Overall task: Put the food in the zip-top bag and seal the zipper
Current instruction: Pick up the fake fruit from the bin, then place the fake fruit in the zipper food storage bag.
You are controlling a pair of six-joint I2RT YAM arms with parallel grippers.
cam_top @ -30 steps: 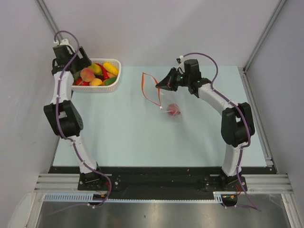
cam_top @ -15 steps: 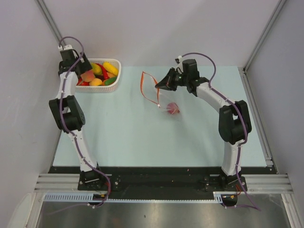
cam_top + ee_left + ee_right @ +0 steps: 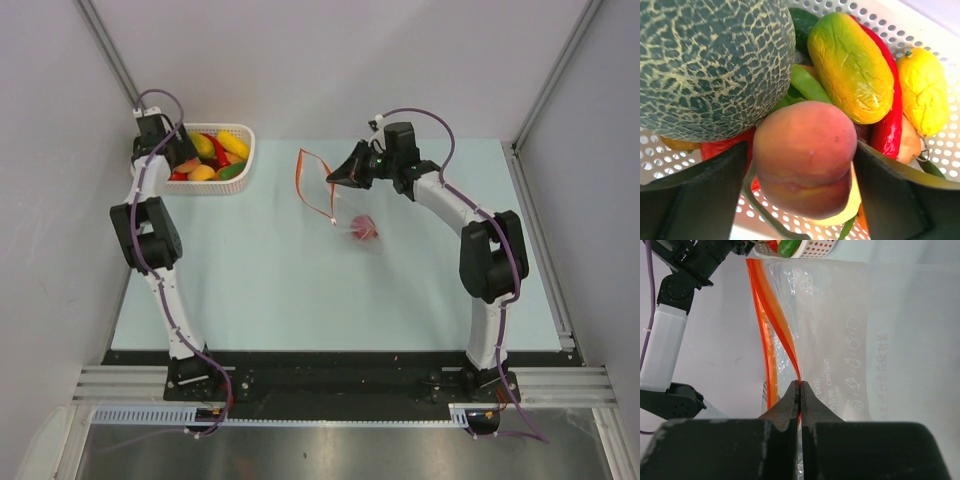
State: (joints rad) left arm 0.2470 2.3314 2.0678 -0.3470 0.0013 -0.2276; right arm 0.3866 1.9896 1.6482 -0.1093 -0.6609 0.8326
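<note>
My left gripper [image 3: 180,158] is over the white basket [image 3: 215,188] and closing on a pink-orange peach [image 3: 805,150], with one finger on each side of it [image 3: 801,170]. The other food lies under it: a netted green melon [image 3: 710,60], a yellow-green mango [image 3: 850,70], a red chili [image 3: 890,125] and a lemon [image 3: 922,85]. My right gripper [image 3: 333,178] is shut on the orange-red zipper [image 3: 765,330] of the clear zip-top bag [image 3: 840,340] and holds its mouth up and open [image 3: 800,385]. A red piece of food [image 3: 362,230] lies inside the bag's lower end on the table.
The basket stands at the table's back left corner, close to the left wall. Its rim also shows at the top of the right wrist view [image 3: 812,247]. The light blue table [image 3: 300,290] runs from the bag towards the arm bases.
My left wrist has moved down toward the basket, with the peach between its fingers. The right gripper has held the bag almost still.
</note>
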